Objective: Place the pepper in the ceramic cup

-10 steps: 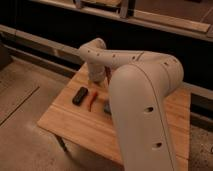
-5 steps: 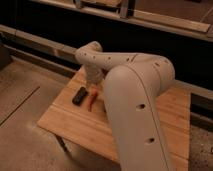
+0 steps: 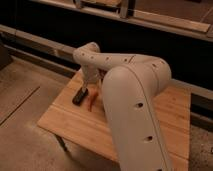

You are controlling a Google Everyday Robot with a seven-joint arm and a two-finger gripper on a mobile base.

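Observation:
The pepper (image 3: 91, 103) is a small red-orange sliver lying on the wooden table (image 3: 65, 120), just right of a black rectangular block (image 3: 79, 96). My gripper (image 3: 91, 86) hangs at the end of the white arm, directly above and slightly behind the pepper and well above the table top. My large white arm (image 3: 135, 110) fills the middle of the view and covers the table behind it. The ceramic cup is hidden.
The table's left and front edges drop to a concrete floor (image 3: 25, 100). A dark wall with a metal rail (image 3: 45, 47) runs behind the table. The table's right part (image 3: 180, 115) shows bare wood.
My arm has swung further left across the view. It now covers the blue-grey pad that showed beside the pepper. The gripper stays over the pepper and block.

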